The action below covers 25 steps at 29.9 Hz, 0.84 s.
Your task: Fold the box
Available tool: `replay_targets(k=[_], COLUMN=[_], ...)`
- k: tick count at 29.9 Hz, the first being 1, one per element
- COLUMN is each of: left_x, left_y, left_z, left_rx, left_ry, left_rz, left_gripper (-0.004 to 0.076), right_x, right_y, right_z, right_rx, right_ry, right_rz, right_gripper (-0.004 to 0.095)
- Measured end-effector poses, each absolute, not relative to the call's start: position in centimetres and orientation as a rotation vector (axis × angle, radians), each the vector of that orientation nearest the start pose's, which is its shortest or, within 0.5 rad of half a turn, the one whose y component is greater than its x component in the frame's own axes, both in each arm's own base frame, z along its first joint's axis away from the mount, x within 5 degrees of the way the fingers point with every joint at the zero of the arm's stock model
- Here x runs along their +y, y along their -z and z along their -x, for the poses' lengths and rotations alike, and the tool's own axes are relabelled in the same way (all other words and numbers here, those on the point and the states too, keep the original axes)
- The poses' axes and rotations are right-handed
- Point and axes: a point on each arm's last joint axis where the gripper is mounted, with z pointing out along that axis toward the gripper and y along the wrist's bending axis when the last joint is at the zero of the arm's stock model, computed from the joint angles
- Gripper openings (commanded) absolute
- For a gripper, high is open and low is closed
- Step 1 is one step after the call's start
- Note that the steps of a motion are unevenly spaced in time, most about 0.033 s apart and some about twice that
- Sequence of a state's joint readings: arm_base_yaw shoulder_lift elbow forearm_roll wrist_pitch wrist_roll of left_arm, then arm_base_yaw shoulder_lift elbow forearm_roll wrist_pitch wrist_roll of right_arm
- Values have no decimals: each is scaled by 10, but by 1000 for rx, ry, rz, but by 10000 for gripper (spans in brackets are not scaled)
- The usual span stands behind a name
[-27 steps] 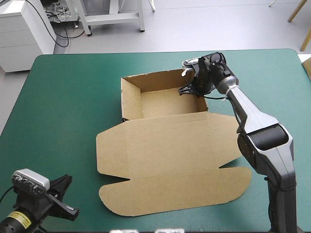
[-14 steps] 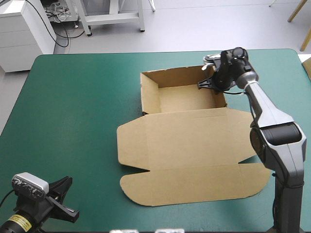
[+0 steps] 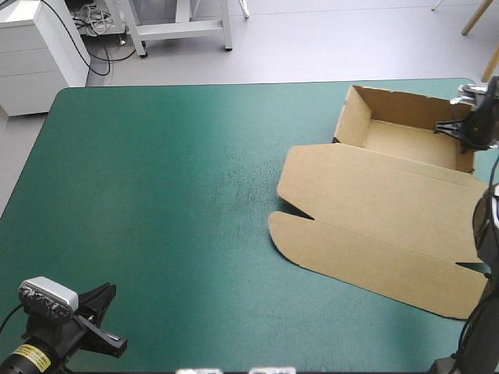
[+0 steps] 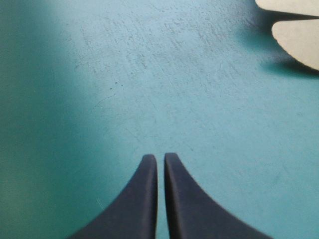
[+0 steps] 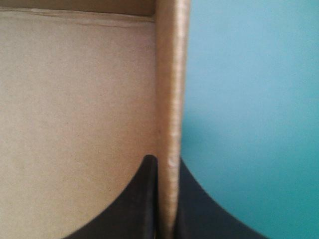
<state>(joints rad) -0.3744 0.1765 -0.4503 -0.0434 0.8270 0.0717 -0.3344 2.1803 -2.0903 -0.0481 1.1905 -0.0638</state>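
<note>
The brown box (image 3: pixel 390 195) lies at the table's right side as an open tray with raised walls, its lid spread flat toward the front. My right gripper (image 3: pixel 465 126) is at the tray's far right corner, shut on the right wall. In the right wrist view that wall (image 5: pixel 172 99) stands edge-on between the black fingers (image 5: pixel 149 199), tray floor on one side, teal-green cover on the other. My left gripper (image 4: pixel 160 159) is shut and holds nothing, low over bare cover at the front left corner (image 3: pixel 97 312). The lid's rounded flaps (image 4: pixel 299 37) show far ahead of it.
The box's lid reaches close to the table's right edge (image 3: pixel 487 257). Bare teal-green cover (image 3: pixel 156 202) spans the left and middle of the table.
My right gripper has pulled the box to the right across the table and turned it slightly. The left arm has stayed in place.
</note>
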Motion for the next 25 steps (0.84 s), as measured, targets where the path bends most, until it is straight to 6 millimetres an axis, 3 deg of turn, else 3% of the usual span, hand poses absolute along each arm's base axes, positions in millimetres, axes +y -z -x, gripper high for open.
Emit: replay_targets(k=[6, 11, 13, 16, 20, 25], left_x=[-16, -16, -16, -16, -16, -16], left_y=[-279, -279, -279, -279, -279, -279], left_z=[-33, -33, -33, -33, -33, -33], left_rx=[1996, 1996, 1996, 1996, 1996, 1996], left_ry=[242, 242, 242, 242, 242, 243], left_rz=[-442, -442, -442, -442, -442, -442], left_gripper=[22, 22, 22, 22, 22, 22], right_x=[-229, -259, -260, -260, -260, -258], right_y=[-269, -269, -269, -269, -270, -287], right_z=[-419, -401, -400, -400, -400, -395], right_rx=[2729, 2712, 2709, 2718, 2723, 2691], right_ry=[217, 221, 208, 208, 213, 234], right_rz=[-559, -660, -654, -613, -593, -583], right_gripper=[-21, 3, 86, 327, 566, 582])
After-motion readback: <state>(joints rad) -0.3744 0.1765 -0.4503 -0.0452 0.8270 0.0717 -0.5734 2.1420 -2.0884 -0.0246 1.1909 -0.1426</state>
